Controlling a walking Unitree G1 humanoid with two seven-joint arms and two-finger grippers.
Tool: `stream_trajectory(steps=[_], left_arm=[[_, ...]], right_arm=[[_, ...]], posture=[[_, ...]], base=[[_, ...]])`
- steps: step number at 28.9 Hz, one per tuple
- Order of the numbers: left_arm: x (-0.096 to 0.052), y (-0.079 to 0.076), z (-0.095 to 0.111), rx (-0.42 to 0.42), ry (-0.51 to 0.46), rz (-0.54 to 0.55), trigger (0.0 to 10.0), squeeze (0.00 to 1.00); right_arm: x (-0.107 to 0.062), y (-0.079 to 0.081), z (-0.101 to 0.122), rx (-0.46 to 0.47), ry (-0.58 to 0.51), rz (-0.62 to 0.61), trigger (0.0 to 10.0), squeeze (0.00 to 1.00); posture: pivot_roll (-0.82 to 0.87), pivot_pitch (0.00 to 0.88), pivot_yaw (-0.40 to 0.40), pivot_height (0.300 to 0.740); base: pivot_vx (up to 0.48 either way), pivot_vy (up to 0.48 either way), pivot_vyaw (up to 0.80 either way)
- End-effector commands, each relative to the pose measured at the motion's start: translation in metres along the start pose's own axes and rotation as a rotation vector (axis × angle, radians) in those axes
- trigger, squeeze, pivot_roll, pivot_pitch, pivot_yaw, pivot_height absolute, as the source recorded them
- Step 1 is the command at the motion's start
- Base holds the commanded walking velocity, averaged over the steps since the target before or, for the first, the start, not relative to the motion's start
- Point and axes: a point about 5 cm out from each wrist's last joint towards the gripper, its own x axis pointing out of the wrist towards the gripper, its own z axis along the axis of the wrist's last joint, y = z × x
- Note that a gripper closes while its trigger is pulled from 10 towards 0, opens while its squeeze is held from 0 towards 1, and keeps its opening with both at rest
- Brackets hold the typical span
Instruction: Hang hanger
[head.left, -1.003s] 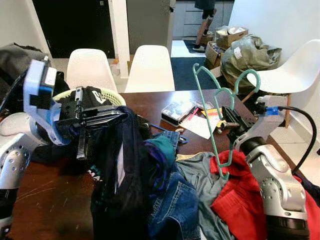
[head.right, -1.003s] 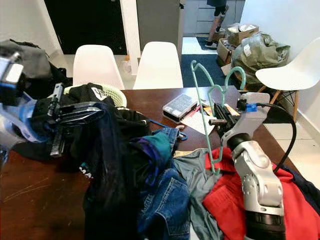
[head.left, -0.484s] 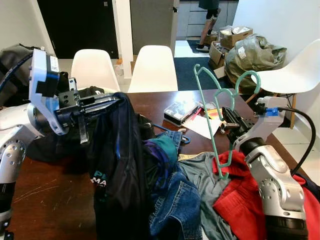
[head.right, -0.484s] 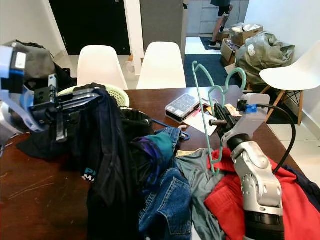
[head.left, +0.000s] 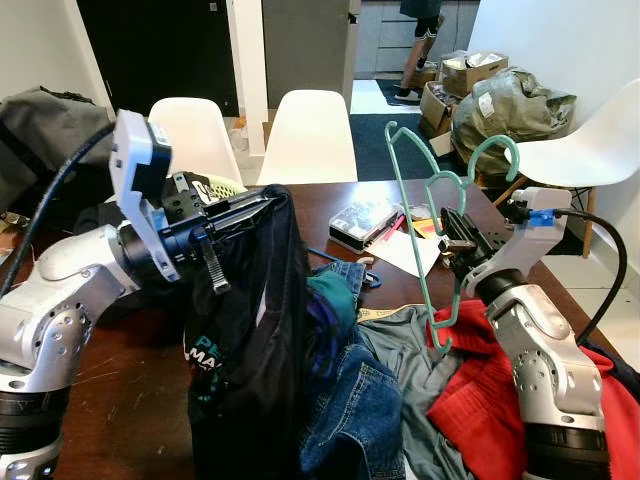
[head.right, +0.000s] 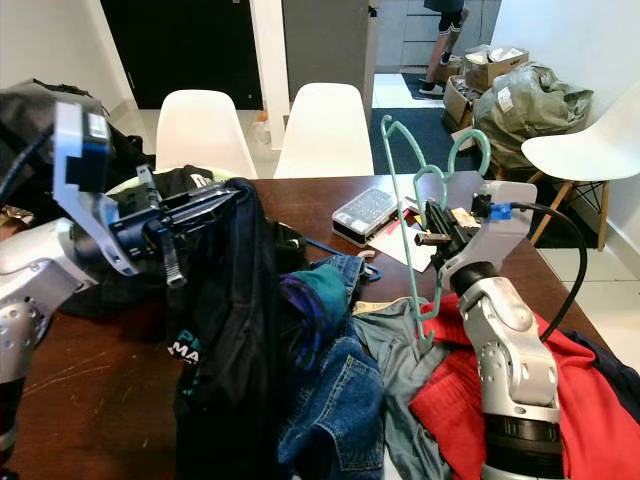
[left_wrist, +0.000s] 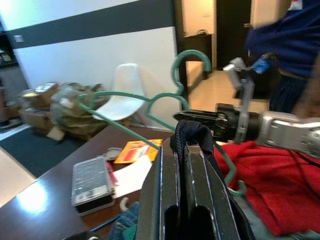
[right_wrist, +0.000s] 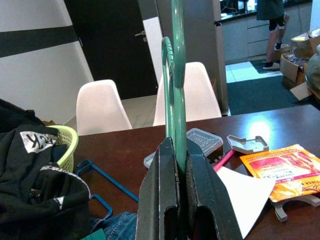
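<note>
A green wire hanger (head.left: 411, 230) stands upright over the right side of the dark wooden table (head.left: 120, 400), its hook (head.left: 497, 146) uppermost. My right gripper (head.left: 458, 243) is shut on it near the neck; in the right wrist view the green hanger (right_wrist: 177, 75) rises from between the closed fingers. My left gripper (head.left: 262, 200) is shut on the top edge of a dark navy garment (head.left: 250, 340), which hangs down to the table. In the left wrist view, dark fabric (left_wrist: 192, 132) bulges between the shut fingers, with the hanger (left_wrist: 150, 102) just beyond.
Jeans (head.left: 350, 400), a grey garment (head.left: 400, 350) and a red garment (head.left: 480, 390) lie piled on the table. A blue hanger (head.left: 340, 262), a clear box (head.left: 360, 220) and papers lie further back. A yellow-green basket (head.left: 215, 185) and white chairs (head.left: 305, 130) stand behind. A person (head.left: 415, 40) stands far off.
My left arm has carried the dark garment to the right, closer to the hanger. The right gripper and hanger have stayed nearly in place.
</note>
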Motion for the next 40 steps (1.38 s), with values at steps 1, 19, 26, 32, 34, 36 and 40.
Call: stream_trajectory(steps=[1, 19, 26, 32, 34, 36, 40], left_arm=[[0.006, -0.008, -0.006, -0.017, 0.023, 0.003, 10.0, 0.00], [0.026, -0.035, 0.002, -0.016, -0.001, -0.015, 10.0, 0.00], [0.032, -0.038, 0.006, -0.013, -0.024, -0.005, 10.0, 0.00], [0.036, -0.037, 0.010, -0.002, -0.046, -0.005, 10.0, 0.00], [0.037, -0.035, 0.014, 0.005, -0.062, -0.002, 10.0, 0.00], [0.038, -0.034, 0.017, 0.007, -0.070, -0.002, 10.0, 0.00], [0.041, -0.034, 0.024, 0.002, -0.101, -0.011, 10.0, 0.00]], right_arm=[[0.004, 0.004, 0.001, 0.000, -0.012, 0.017, 10.0, 0.00], [0.010, 0.010, 0.000, 0.055, -0.037, 0.061, 10.0, 0.00], [0.009, 0.009, 0.001, 0.077, -0.057, 0.062, 10.0, 0.00], [0.009, 0.011, 0.005, 0.111, -0.085, 0.078, 10.0, 0.00], [0.009, 0.011, 0.007, 0.123, -0.095, 0.082, 10.0, 0.00], [0.009, 0.012, 0.007, 0.122, -0.096, 0.083, 10.0, 0.00], [0.009, 0.012, 0.008, 0.122, -0.099, 0.086, 10.0, 0.00]], posture=[[-0.02, 0.000, 0.006, 0.740], [-0.01, 0.000, 0.013, 0.740], [-0.01, 0.000, 0.021, 0.740], [-0.02, 0.000, 0.023, 0.740], [-0.01, 0.000, 0.023, 0.740], [-0.02, 0.000, 0.024, 0.740], [-0.01, 0.000, 0.026, 0.740]], base=[[0.000, 0.000, 0.00], [-0.187, 0.000, 0.00], [-0.363, 0.000, 0.00], [-0.368, 0.000, 0.00], [-0.369, 0.000, 0.00], [-0.371, 0.000, 0.00], [-0.374, 0.000, 0.00]])
